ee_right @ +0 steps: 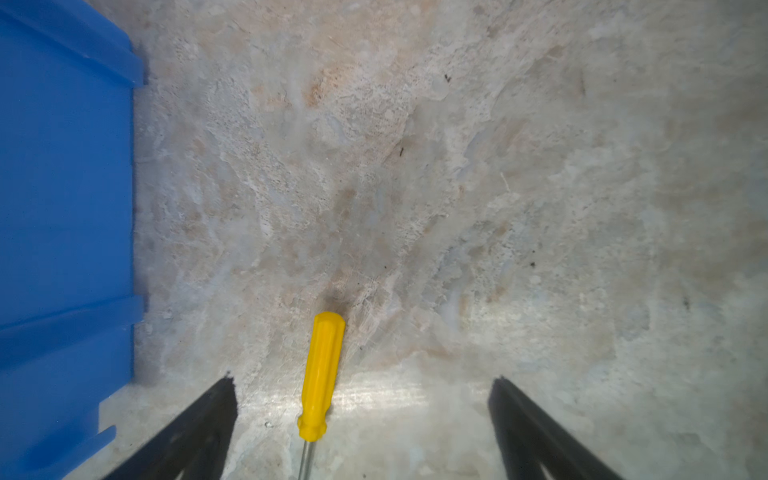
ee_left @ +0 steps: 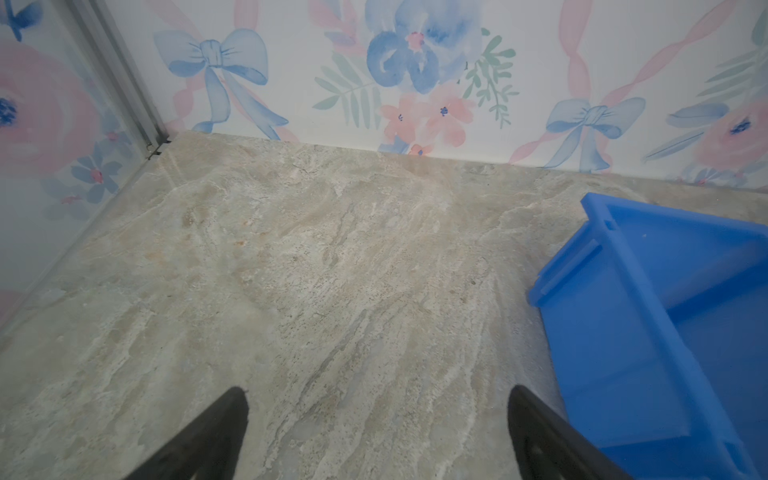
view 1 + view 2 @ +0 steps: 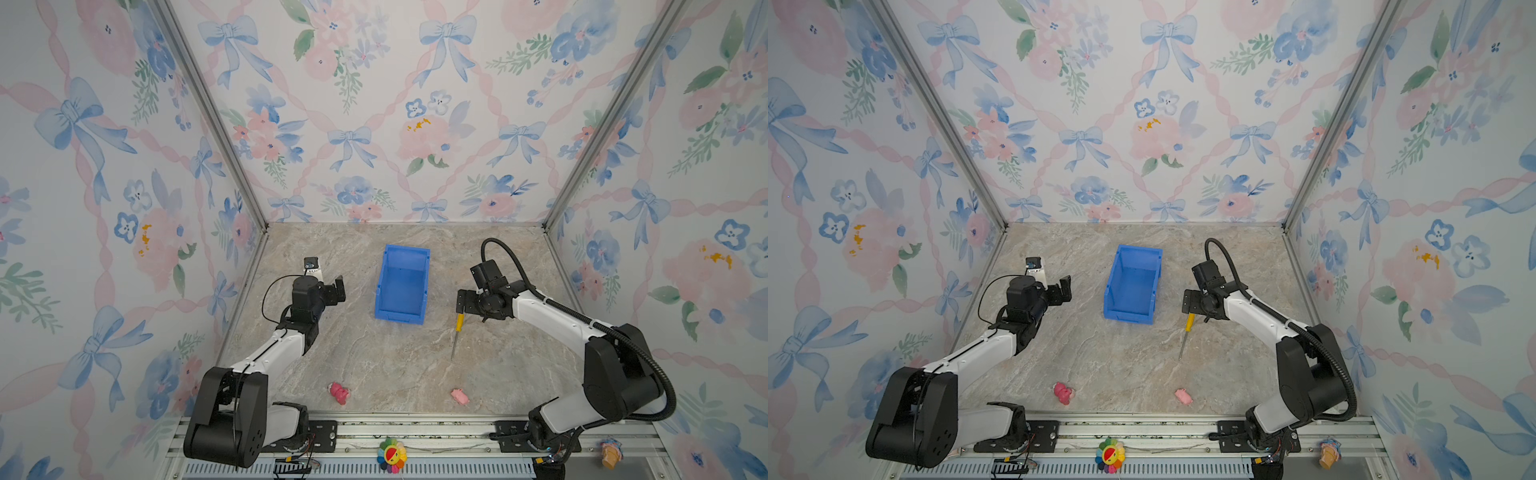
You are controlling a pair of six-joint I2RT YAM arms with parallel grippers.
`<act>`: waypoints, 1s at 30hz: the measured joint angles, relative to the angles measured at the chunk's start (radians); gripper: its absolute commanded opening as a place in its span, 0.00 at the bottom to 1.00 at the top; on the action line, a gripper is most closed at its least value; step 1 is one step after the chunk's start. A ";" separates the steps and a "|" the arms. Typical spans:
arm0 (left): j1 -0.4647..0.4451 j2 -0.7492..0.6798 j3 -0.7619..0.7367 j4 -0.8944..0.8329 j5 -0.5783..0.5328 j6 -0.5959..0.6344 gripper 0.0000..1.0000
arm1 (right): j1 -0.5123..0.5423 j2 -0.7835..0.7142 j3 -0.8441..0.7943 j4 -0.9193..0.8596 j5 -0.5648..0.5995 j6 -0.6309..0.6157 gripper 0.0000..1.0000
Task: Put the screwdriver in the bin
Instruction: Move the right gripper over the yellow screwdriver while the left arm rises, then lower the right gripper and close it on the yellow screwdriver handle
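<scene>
The screwdriver lies flat on the marble table to the right of the bin, yellow handle toward the back and thin shaft toward the front. The blue bin stands mid-table, empty. My right gripper hangs open just above the handle's end. In the right wrist view the handle lies between the spread fingers of that gripper, nearer the one on the bin's side, touching neither. My left gripper is open and empty, left of the bin.
Two small pink toys lie near the table's front edge. A rainbow flower toy and a small figure sit on the front rail. Floral walls close in the back and both sides.
</scene>
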 measured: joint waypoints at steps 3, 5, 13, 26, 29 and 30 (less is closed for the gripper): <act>-0.001 -0.015 0.016 -0.035 0.132 -0.048 0.98 | 0.014 0.026 0.004 -0.016 -0.001 0.038 0.97; -0.008 -0.016 0.038 -0.071 0.217 -0.079 0.98 | 0.031 0.050 0.016 -0.029 -0.002 0.053 0.97; -0.075 -0.037 0.080 -0.179 0.438 -0.105 0.98 | 0.081 0.117 0.048 -0.033 -0.002 0.093 0.93; -0.222 -0.093 0.086 -0.277 0.546 -0.037 0.98 | 0.109 0.195 0.051 -0.032 0.003 0.134 0.70; -0.246 -0.094 0.086 -0.287 0.541 -0.033 0.98 | 0.111 0.209 0.055 -0.033 0.005 0.137 0.62; -0.251 -0.094 0.086 -0.291 0.537 -0.032 0.98 | 0.111 0.212 0.056 -0.033 0.007 0.135 0.60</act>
